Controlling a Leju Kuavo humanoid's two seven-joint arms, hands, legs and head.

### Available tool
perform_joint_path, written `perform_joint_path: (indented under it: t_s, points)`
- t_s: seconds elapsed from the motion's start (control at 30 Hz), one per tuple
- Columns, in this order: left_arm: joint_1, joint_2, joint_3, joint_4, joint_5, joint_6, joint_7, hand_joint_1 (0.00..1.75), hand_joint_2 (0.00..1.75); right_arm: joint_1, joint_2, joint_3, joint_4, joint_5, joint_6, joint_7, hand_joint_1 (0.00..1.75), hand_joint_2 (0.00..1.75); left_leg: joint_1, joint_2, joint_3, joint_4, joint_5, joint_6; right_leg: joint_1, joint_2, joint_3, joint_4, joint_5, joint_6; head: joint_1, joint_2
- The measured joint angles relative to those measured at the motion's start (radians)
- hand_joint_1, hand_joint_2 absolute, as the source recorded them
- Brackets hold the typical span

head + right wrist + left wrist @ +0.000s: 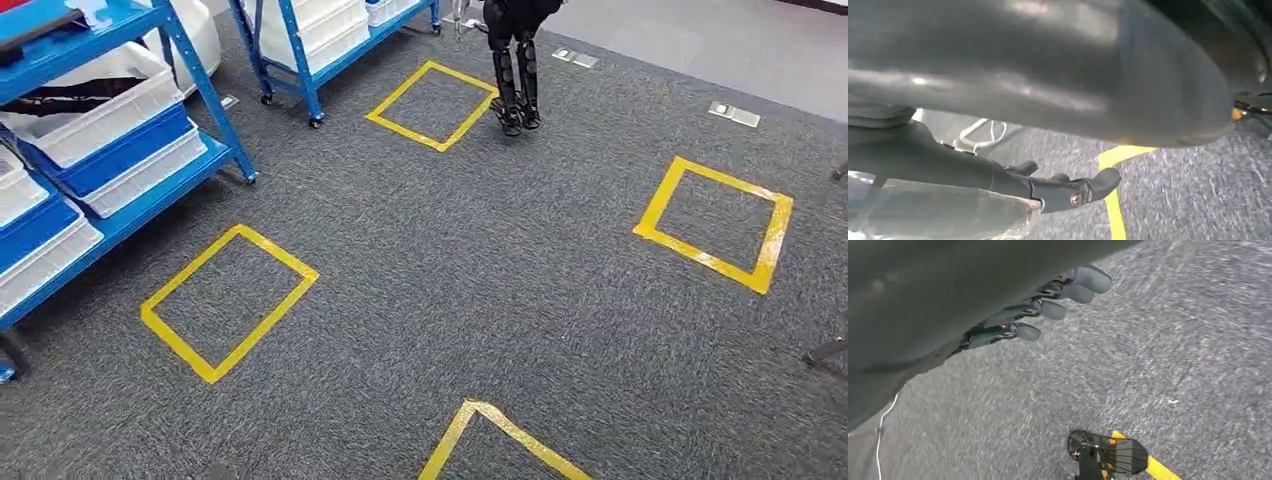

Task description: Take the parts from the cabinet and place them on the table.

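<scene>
Four yellow tape squares (228, 302) on grey nubby carpet (480, 300).

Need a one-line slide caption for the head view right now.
Head view over grey carpet with yellow tape squares, blue shelving with white bins at left, another robot's legs ahead.

Head view looks forward and down from high up onto grey carpet (480, 300) with yellow tape squares (228, 302), blue shelving (130, 150) at left. Both wrist views sit close behind hanging hands, facing the same carpet and yellow tape.
</scene>
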Motion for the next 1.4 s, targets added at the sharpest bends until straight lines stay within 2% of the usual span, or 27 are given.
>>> perform_joint_path:
  t_s: [0.07, 0.1, 0.13, 0.23, 0.27, 0.3, 0.33, 0.4, 0.47, 0.53, 0.57, 0.6, 0.63, 0.73, 0.77, 0.8, 0.83, 0.87, 0.93, 0.97, 1.07, 1.1, 1.17, 1.23, 1.27, 1.33, 1.4]
  points:
    - [0.0, -0.001, 0.0, 0.0, 0.0, 0.0, 0.0, 0.0, 0.0, -0.002, -0.001, 0.0, 0.0, 0.001, 0.0, 0.0, 0.0, 0.0, 0.012, -0.025, -0.006, 0.02, -0.009, -0.024, -0.025, 0.022, 0.102, -0.196, 0.071, 0.038, 0.002, 0.0]
    - [0.0, 0.003, 0.0, 0.0, 0.0, 0.0, 0.0, 0.0, 0.0, -0.005, 0.005, 0.0, 0.0, 0.001, 0.0, 0.0, 0.0, 0.0, 0.011, -0.034, -0.016, 0.031, -0.015, -0.037, -0.019, 0.048, 0.105, -0.208, 0.058, 0.033, 0.009, 0.0]
    - [0.0, 0.004, 0.0, 0.0, 0.0, 0.0, 0.001, 0.0, 0.0, -0.005, 0.005, 0.0, 0.0, 0.001, 0.0, 0.0, 0.0, 0.0, 0.008, -0.039, -0.027, 0.052, -0.02, -0.046, -0.021, 0.038, 0.107, -0.214, 0.067, 0.01, 0.008, 0.0]
    - [0.01, 0.002, 0.0, 0.001, 0.0, -0.002, 0.0, 0.0, 0.0, -0.011, 0.003, 0.0, 0.0, 0.001, 0.0, 0.0, 0.0, 0.0, 0.022, -0.05, -0.036, 0.053, -0.017, -0.053, -0.01, 0.023, 0.104, -0.202, 0.069, -0.015, 0.001, 0.0]
    - [0.011, 0.002, 0.0, 0.001, -0.002, -0.002, 0.001, 0.0, 0.0, -0.01, 0.003, 0.0, 0.0, 0.001, 0.0, 0.0, 0.0, 0.0, 0.028, -0.034, -0.037, 0.064, -0.027, -0.057, -0.011, 0.015, 0.105, -0.204, 0.071, -0.024, 0.0, 0.0]
    - [0.01, 0.002, 0.0, 0.001, -0.003, -0.002, 0.001, 0.0, 0.0, -0.01, 0.003, 0.0, 0.0, 0.002, 0.0, 0.0, 0.0, 0.0, 0.026, 0.013, -0.052, 0.101, -0.055, -0.06, -0.007, 0.011, 0.105, -0.204, 0.072, -0.031, -0.003, 0.0]
    - [0.005, 0.002, 0.0, 0.001, -0.006, -0.002, 0.001, 0.0, 0.0, -0.008, 0.003, 0.0, 0.0, 0.002, 0.0, 0.0, 0.0, 0.0, 0.026, 0.035, -0.081, 0.168, -0.096, -0.063, -0.001, 0.003, 0.104, -0.204, 0.072, -0.036, -0.006, 0.0]
    - [0.002, 0.001, 0.0, 0.001, -0.011, -0.002, 0.003, 0.0, 0.0, -0.004, 0.003, 0.0, 0.0, 0.002, 0.0, 0.0, 0.0, 0.0, 0.026, 0.044, -0.159, 0.336, -0.178, -0.064, 0.008, -0.018, 0.097, -0.204, 0.072, -0.038, -0.006, 0.0]
    - [0.003, 0.001, 0.0, 0.001, -0.015, -0.005, 0.005, 0.0, 0.0, -0.002, 0.003, 0.0, 0.0, 0.002, 0.0, 0.0, 0.0, 0.0, 0.025, 0.044, -0.178, 0.384, -0.181, -0.055, 0.017, -0.038, 0.092, -0.203, 0.073, -0.041, -0.006, 0.0]
    - [0.002, 0.001, 0.0, 0.001, -0.02, -0.005, 0.006, 0.0, 0.0, -0.002, 0.003, 0.0, 0.0, 0.003, -0.002, 0.0, 0.0, 0.0, 0.013, 0.051, -0.099, 0.252, -0.108, -0.03, 0.025, -0.057, 0.097, -0.203, 0.073, -0.042, -0.006, 0.0]
    - [0.0, 0.001, 0.0, 0.001, -0.021, -0.004, 0.006, 0.0, 0.0, -0.004, 0.004, 0.0, 0.0, 0.003, -0.002, 0.0, 0.0, 0.0, -0.002, 0.072, -0.042, 0.154, -0.066, -0.011, 0.027, -0.067, 0.1, -0.204, 0.072, -0.042, -0.005, 0.0]
    - [-0.002, 0.004, 0.0, 0.0, -0.021, -0.004, 0.006, 0.0, 0.0, -0.004, 0.01, 0.0, 0.001, 0.004, -0.002, 0.0, 0.0, 0.0, -0.023, 0.13, -0.006, 0.085, -0.056, 0.011, 0.023, -0.074, 0.101, -0.206, 0.072, -0.043, -0.005, 0.0]
    - [-0.01, 0.006, -0.001, 0.0, -0.023, -0.004, 0.006, 0.0, 0.0, -0.004, 0.013, 0.0, 0.0, 0.006, -0.003, 0.0, 0.0, 0.0, -0.027, 0.147, -0.003, 0.072, -0.067, 0.011, 0.032, -0.087, 0.098, -0.206, 0.073, -0.042, -0.005, 0.0]
    - [-0.013, 0.01, 0.0, 0.0, -0.027, -0.003, 0.006, 0.0, 0.0, -0.007, 0.019, 0.0, 0.0, 0.008, -0.003, 0.0, 0.0, 0.0, -0.035, 0.112, -0.008, 0.061, -0.059, 0.018, 0.027, -0.127, 0.105, -0.215, 0.074, -0.039, -0.007, 0.0]
    - [-0.013, 0.01, 0.0, 0.0, -0.029, -0.003, 0.006, 0.0, 0.0, -0.007, 0.02, 0.0, 0.0, 0.008, -0.003, 0.0, 0.0, 0.0, -0.025, 0.092, 0.015, 0.024, -0.036, 0.024, 0.041, -0.133, 0.105, -0.216, 0.072, -0.036, -0.007, 0.0]
    - [-0.012, 0.005, 0.0, 0.0, -0.031, -0.003, 0.007, 0.0, 0.0, -0.007, 0.015, 0.0, 0.0, 0.009, -0.003, 0.0, 0.0, 0.0, -0.021, 0.084, 0.019, 0.01, -0.025, 0.018, 0.034, -0.083, 0.097, -0.194, 0.061, -0.037, -0.002, 0.0]
    - [-0.017, 0.005, 0.0, 0.0, -0.032, -0.004, 0.008, 0.0, 0.0, -0.006, 0.015, 0.0, 0.0, 0.009, -0.003, 0.0, 0.0, 0.0, -0.015, 0.071, 0.016, 0.004, -0.016, 0.03, 0.033, -0.035, 0.068, -0.136, 0.029, -0.044, -0.002, 0.0]
    - [-0.022, 0.005, 0.0, 0.0, -0.033, -0.005, 0.008, 0.0, 0.0, -0.002, 0.014, 0.0, 0.0, 0.009, -0.003, 0.0, 0.0, 0.0, -0.013, 0.056, 0.009, 0.004, -0.011, 0.025, 0.028, -0.01, 0.027, -0.052, -0.008, -0.047, 0.005, 0.0]
    - [-0.022, 0.002, 0.0, 0.0, -0.034, -0.007, 0.01, 0.0, 0.0, -0.001, 0.008, 0.0, 0.0, 0.01, -0.003, 0.0, 0.0, 0.0, -0.013, 0.028, 0.001, 0.005, -0.007, 0.018, 0.019, 0.0, -0.037, 0.082, -0.057, -0.041, 0.006, 0.0]
    - [-0.021, 0.001, 0.0, 0.001, -0.034, -0.007, 0.011, 0.0, 0.0, 0.002, 0.007, 0.0, 0.0, 0.01, -0.003, 0.0, 0.0, 0.0, -0.011, 0.013, 0.001, 0.006, -0.006, 0.015, 0.012, 0.0, -0.042, 0.092, -0.053, -0.03, 0.005, 0.0]
    - [-0.02, 0.0, 0.0, 0.001, -0.034, -0.007, 0.013, 0.0, 0.0, 0.0, 0.003, 0.0, 0.0, 0.012, -0.003, 0.0, 0.0, 0.0, 0.003, -0.026, -0.001, 0.022, -0.013, -0.008, -0.009, 0.01, 0.07, -0.125, 0.043, 0.022, 0.005, 0.0]
    - [-0.02, 0.0, 0.0, 0.001, -0.034, -0.007, 0.013, 0.0, 0.0, 0.0, 0.003, 0.0, 0.0, 0.013, -0.003, 0.0, 0.0, 0.0, 0.004, -0.035, -0.01, 0.039, -0.021, -0.02, -0.021, 0.041, 0.109, -0.206, 0.061, 0.033, 0.008, 0.0]
    - [-0.019, 0.001, 0.0, 0.001, -0.034, -0.006, 0.013, 0.0, 0.0, -0.002, 0.005, 0.0, 0.001, 0.015, -0.001, -0.001, 0.0, 0.0, 0.001, -0.045, -0.025, 0.063, -0.033, -0.036, -0.009, 0.033, 0.111, -0.197, 0.057, -0.005, 0.009, 0.0]
    - [-0.014, 0.001, 0.0, 0.001, -0.034, -0.005, 0.012, 0.0, 0.0, -0.008, 0.004, 0.0, 0.001, 0.017, 0.0, -0.002, 0.0, 0.0, 0.007, -0.053, -0.03, 0.063, -0.03, -0.04, 0.0, 0.026, 0.109, -0.195, 0.058, -0.022, 0.005, 0.0]
    - [-0.012, 0.001, 0.0, 0.002, -0.034, -0.005, 0.012, 0.0, 0.0, -0.007, 0.005, 0.0, 0.001, 0.017, 0.0, -0.002, 0.0, 0.0, 0.013, -0.058, -0.032, 0.069, -0.034, -0.044, -0.011, 0.018, 0.11, -0.197, 0.06, -0.028, 0.005, 0.0]
    - [-0.013, 0.0, 0.0, 0.002, -0.032, -0.004, 0.012, 0.0, 0.0, -0.006, 0.007, 0.0, 0.001, 0.018, 0.0, -0.002, 0.0, 0.0, 0.013, 0.015, -0.06, 0.136, -0.078, -0.056, -0.004, 0.006, 0.113, -0.198, 0.059, -0.041, -0.005, 0.0]
    - [-0.016, 0.001, 0.0, 0.002, -0.033, -0.002, 0.012, 0.0, 0.0, -0.003, 0.007, 0.0, 0.001, 0.018, 0.0, -0.002, 0.0, 0.0, 0.014, 0.043, -0.14, 0.295, -0.155, -0.065, 0.002, -0.013, 0.112, -0.198, 0.056, -0.046, -0.006, 0.0]
